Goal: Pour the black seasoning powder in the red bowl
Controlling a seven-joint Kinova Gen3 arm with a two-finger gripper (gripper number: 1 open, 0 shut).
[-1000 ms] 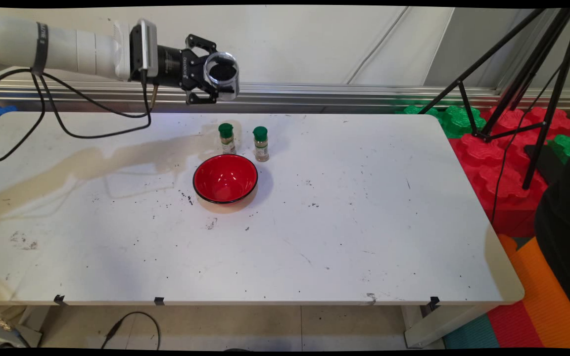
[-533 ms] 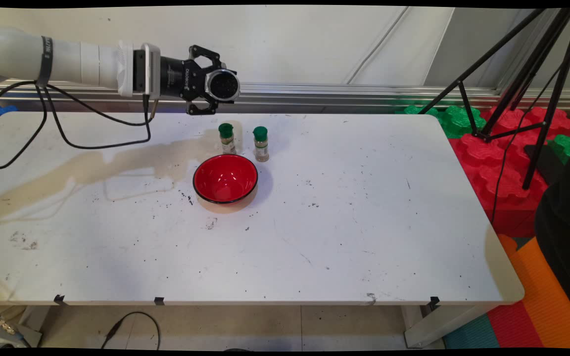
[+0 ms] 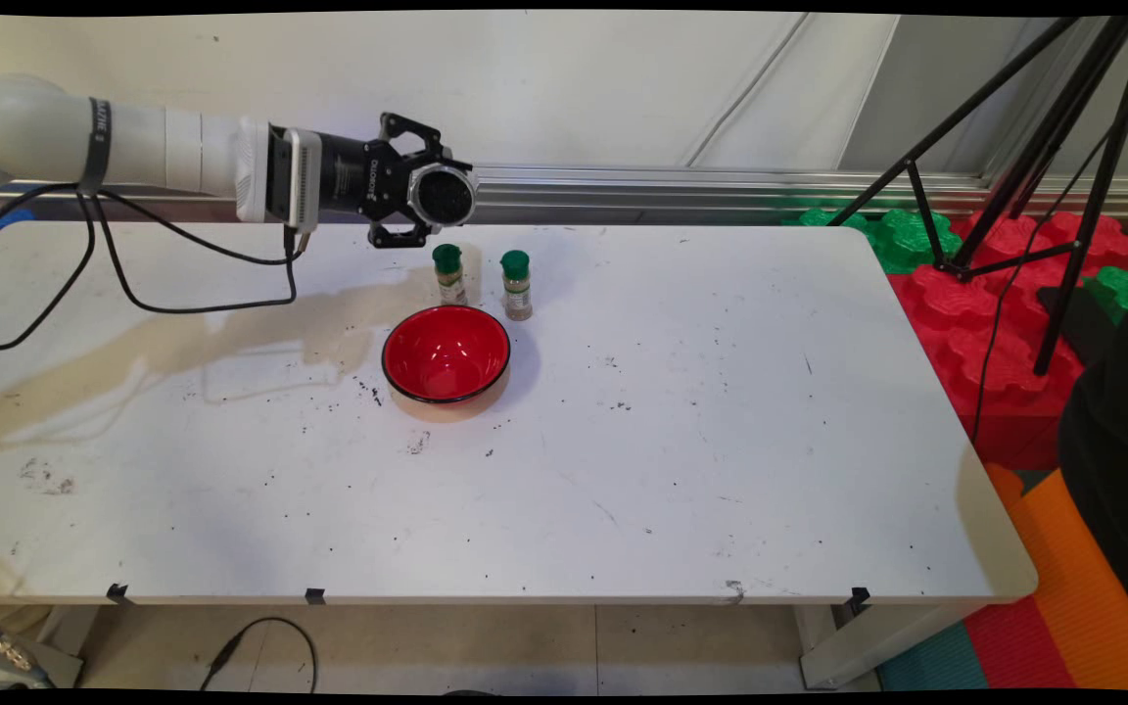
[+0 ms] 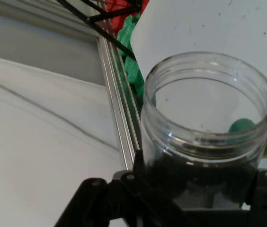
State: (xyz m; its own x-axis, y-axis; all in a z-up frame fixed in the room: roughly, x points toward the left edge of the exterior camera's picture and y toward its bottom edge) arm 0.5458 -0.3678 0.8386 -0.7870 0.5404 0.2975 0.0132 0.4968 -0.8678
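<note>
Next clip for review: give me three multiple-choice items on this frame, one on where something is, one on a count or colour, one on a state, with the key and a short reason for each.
1. Where do the spice jars stand relative to the red bowl?
A. Behind it, toward the wall
B. In front of it, toward the near edge
C. Inside it

2. How many green-capped spice jars are on the table?
A. One
B. Two
C. Four

3. What is the state of the gripper?
A. Open and empty
B. Resting on the table
C. Shut on a clear jar, held above the table

Key: 1 A, the left spice jar and the right spice jar stand just beyond the bowl's far rim. 2 B, only those two show. 3 C, the hand view shows the clear jar, open-mouthed with dark contents, clamped in the linkage.
</note>
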